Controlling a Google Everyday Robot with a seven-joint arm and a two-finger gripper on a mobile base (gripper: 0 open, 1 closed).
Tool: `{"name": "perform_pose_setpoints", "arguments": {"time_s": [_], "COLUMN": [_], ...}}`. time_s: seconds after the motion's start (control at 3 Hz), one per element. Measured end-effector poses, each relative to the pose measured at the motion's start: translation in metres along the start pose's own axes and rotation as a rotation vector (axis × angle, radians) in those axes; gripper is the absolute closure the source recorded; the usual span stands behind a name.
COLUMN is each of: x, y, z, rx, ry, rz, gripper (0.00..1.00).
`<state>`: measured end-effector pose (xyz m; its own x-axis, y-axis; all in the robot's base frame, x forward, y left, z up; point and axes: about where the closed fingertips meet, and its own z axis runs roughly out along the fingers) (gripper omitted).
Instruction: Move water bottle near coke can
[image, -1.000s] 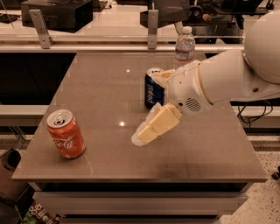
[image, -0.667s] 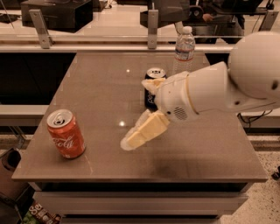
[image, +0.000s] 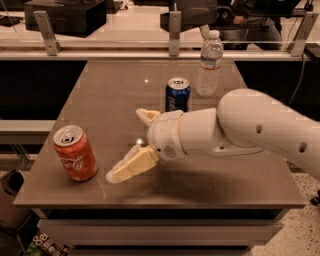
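Note:
The water bottle (image: 210, 64), clear with a white cap, stands upright at the far right of the table. The coke can (image: 75, 153), red with a silver top, stands upright near the front left corner. My gripper (image: 126, 145) hovers over the table's middle front, between the two and just right of the coke can. Its cream fingers (image: 133, 166) are spread apart and hold nothing. The white arm reaches in from the right.
A blue Pepsi can (image: 178, 94) stands just left of the bottle, behind my wrist. The brown table (image: 110, 95) has a railing with metal posts (image: 174, 30) behind it. Dark equipment and a seated person are beyond the railing.
My arm has swung left and toward the front, bringing the gripper closer to the coke can. The bottle now shows fully. No object has moved.

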<state>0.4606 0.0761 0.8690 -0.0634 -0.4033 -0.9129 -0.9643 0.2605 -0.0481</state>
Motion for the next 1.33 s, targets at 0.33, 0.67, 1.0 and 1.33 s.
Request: {"name": "perform_pose_setpoints", "arguments": {"time_s": [0.33,0.67,1.0,1.33], "x": [0.000,-0.005,-0.016,-0.031], "y": [0.001,0.005,0.014,0.026], "z": [0.016,0.028,0.037,0.045], "rx": [0.003,-0.005,-0.017,-0.030], "ry": [-0.047,-0.094,-0.151,-0.204], "rz": [0.002,-0.009,-0.029,-0.042], "gripper": [0.00,0.00,0.00,0.00]}}
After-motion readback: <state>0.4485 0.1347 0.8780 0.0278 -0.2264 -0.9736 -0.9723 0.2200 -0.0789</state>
